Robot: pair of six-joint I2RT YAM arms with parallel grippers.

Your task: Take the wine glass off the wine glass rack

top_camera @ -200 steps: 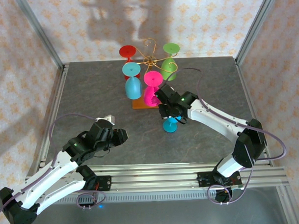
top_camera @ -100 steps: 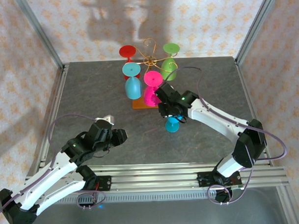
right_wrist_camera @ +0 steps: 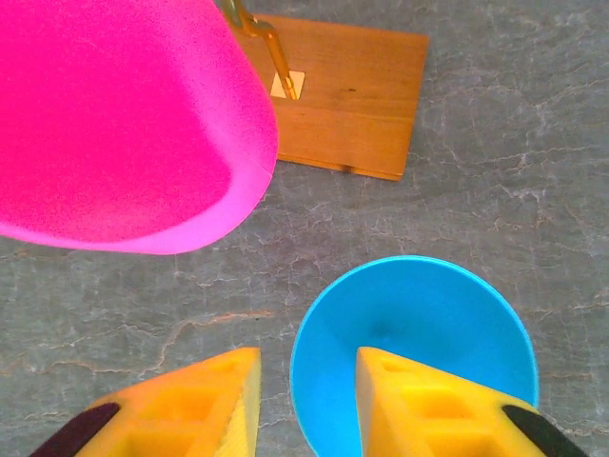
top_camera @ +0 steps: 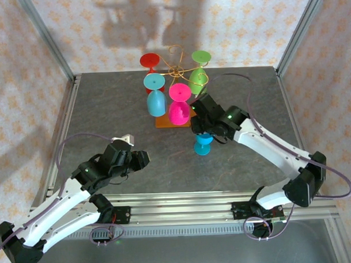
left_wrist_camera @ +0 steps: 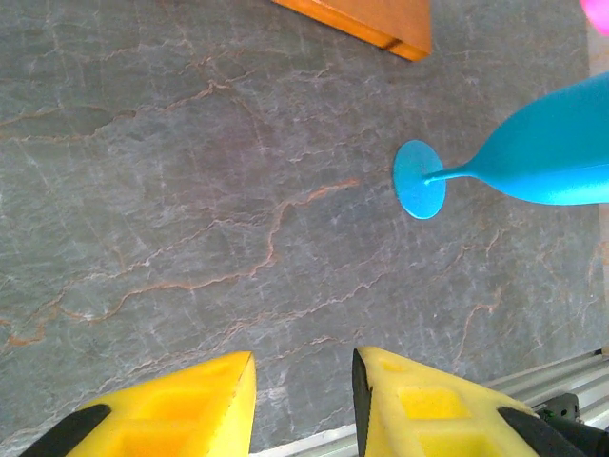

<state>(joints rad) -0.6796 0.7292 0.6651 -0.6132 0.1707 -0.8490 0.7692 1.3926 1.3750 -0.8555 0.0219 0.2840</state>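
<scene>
The wine glass rack (top_camera: pixel 174 68), gold wire on an orange wooden base (top_camera: pixel 162 122), stands at the back middle. A red (top_camera: pixel 149 61), a green (top_camera: pixel 200 79), a light blue (top_camera: pixel 155 99) and a pink glass (top_camera: pixel 178 106) hang on it upside down. A blue wine glass (top_camera: pixel 203 144) stands upright on the table in front of the rack. My right gripper (top_camera: pixel 202 129) hovers just above it, open; from the right wrist the bowl (right_wrist_camera: pixel 414 333) has its rim between the parted jaws (right_wrist_camera: pixel 306 405), untouched. My left gripper (top_camera: pixel 143 158) is open and empty at the near left.
The pink glass (right_wrist_camera: pixel 124 124) hangs close to the left of my right gripper, with the rack's base (right_wrist_camera: pixel 343 105) and gold stem (right_wrist_camera: pixel 260 36) just beyond. The blue glass's foot (left_wrist_camera: pixel 419 179) rests on grey stone table (left_wrist_camera: pixel 190 190). Metal frame posts edge the table (top_camera: pixel 65 112).
My right gripper's jaws have parted and let go of the blue glass, which now stands on the table. The right arm has risen slightly. The left arm has not moved.
</scene>
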